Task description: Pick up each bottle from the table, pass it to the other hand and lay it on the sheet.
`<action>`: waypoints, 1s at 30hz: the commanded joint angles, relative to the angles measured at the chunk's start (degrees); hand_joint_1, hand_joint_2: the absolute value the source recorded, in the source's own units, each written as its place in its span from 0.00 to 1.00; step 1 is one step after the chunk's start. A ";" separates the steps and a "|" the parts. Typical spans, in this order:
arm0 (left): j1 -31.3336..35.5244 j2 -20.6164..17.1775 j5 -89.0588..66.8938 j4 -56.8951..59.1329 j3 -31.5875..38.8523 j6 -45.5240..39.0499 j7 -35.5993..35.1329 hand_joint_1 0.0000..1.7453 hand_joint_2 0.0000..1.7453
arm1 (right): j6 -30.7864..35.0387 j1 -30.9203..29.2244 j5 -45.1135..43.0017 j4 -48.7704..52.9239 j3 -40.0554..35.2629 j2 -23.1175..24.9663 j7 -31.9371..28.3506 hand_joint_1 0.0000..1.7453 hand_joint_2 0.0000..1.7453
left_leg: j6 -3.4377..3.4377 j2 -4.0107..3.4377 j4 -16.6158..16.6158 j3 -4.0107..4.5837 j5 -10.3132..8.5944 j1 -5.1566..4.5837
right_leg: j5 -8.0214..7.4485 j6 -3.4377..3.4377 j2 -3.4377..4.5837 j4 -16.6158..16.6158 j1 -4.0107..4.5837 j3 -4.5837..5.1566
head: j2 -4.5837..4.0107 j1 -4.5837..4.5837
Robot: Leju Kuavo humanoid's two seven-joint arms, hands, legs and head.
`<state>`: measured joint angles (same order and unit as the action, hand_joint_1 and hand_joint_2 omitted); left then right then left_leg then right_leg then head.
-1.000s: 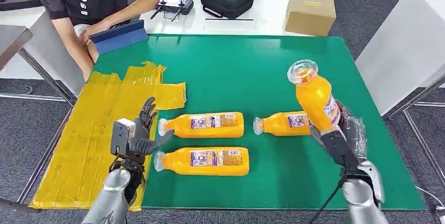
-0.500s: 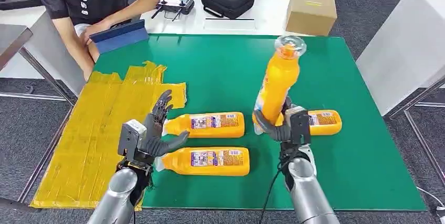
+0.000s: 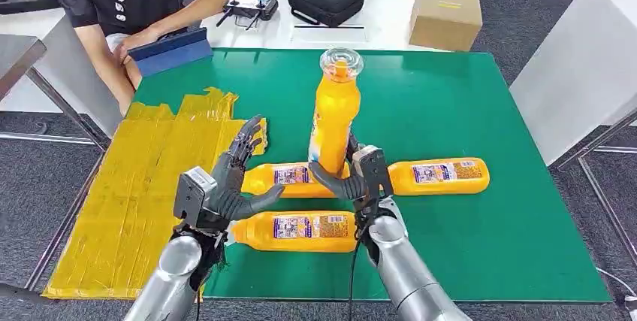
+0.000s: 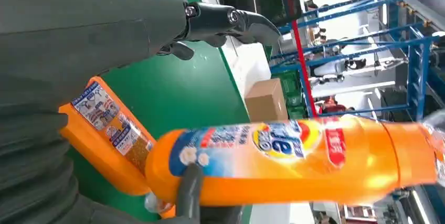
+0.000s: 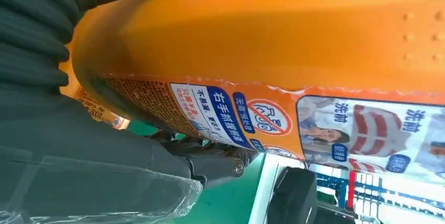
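Orange and upright, the detergent bottle [image 3: 335,116] stands in my right hand [image 3: 359,178], gripped low around its base with the clear cap uppermost, above the middle of the green table [image 3: 451,103]. I judge it is held this way to leave the upper body free for my left hand [image 3: 225,189], which waits just beside it with fingers spread and nothing in its grasp, palm turned toward the bottle. Its printed label [image 5: 294,124] carries blue panels and a red prohibition sign. Three more orange bottles lie on their sides on the table: one [image 3: 297,229] nearest me, one [image 3: 289,176] partly behind my hands, one [image 3: 443,175] to the right. Beyond my left hand, the yellow sheet [image 3: 128,193] lies bare.
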<state>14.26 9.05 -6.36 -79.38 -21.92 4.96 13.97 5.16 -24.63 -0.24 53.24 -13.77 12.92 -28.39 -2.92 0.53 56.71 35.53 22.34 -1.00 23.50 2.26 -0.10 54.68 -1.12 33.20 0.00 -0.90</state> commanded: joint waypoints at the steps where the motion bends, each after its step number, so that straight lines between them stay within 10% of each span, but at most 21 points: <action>1: 2.07 -3.30 0.10 0.77 -2.27 0.11 -0.36 0.00 1.00 | 0.21 -4.18 -0.50 -5.76 -2.28 -0.02 -0.21 1.00 1.00 | 0.20 -0.13 0.02 -0.19 0.11 0.02 | 0.07 -0.12 0.11 0.01 0.02 -0.16 | 0.00 0.00; 30: 7.47 -4.64 -1.71 1.50 3.80 -3.48 -5.34 0.00 1.00 | 16.23 -6.62 21.03 -12.22 -27.76 2.97 0.75 1.00 1.00 | 0.25 -0.06 0.00 -0.20 0.08 0.11 | 0.09 -0.16 0.03 -0.03 0.07 -0.20 | 0.00 0.00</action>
<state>16.67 6.71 -7.83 -82.86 -19.41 1.71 9.01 18.49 -28.72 17.59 46.27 -33.66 16.72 -27.82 -2.90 0.51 56.71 35.56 22.33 -0.97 23.51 2.24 -0.08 54.68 -1.13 33.25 0.00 -0.90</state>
